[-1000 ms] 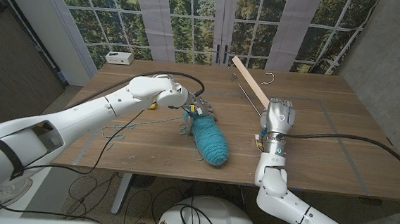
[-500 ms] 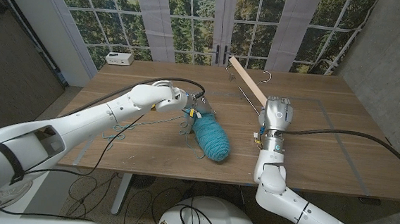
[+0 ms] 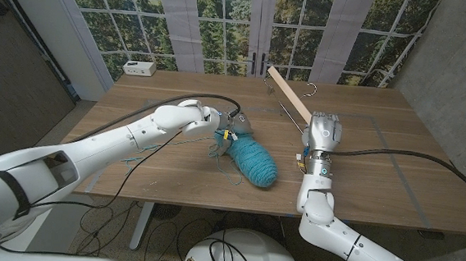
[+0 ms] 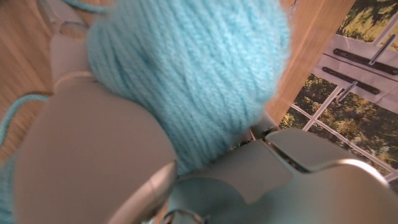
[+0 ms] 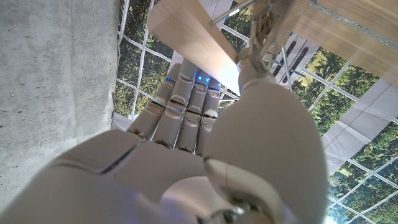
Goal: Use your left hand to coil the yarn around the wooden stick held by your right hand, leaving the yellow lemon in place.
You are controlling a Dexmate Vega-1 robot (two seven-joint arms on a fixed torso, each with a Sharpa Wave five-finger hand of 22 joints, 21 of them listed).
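left hand (image 3: pixel 226 130) grips one end of the teal yarn skein (image 3: pixel 254 162), which lies on the wooden table (image 3: pixel 363 156) near the front edge, between the two arms. loose strand trails under the left forearm. right hand (image 3: pixel 323 130) clenched around the wooden stick (image 3: pixel 289 92), angled up toward the window. lemon probably hidden behind the left hand, can't confirm.

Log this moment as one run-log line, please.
left hand: grips teal yarn ball | right hand: holds long wooden stick | coiling: not visible
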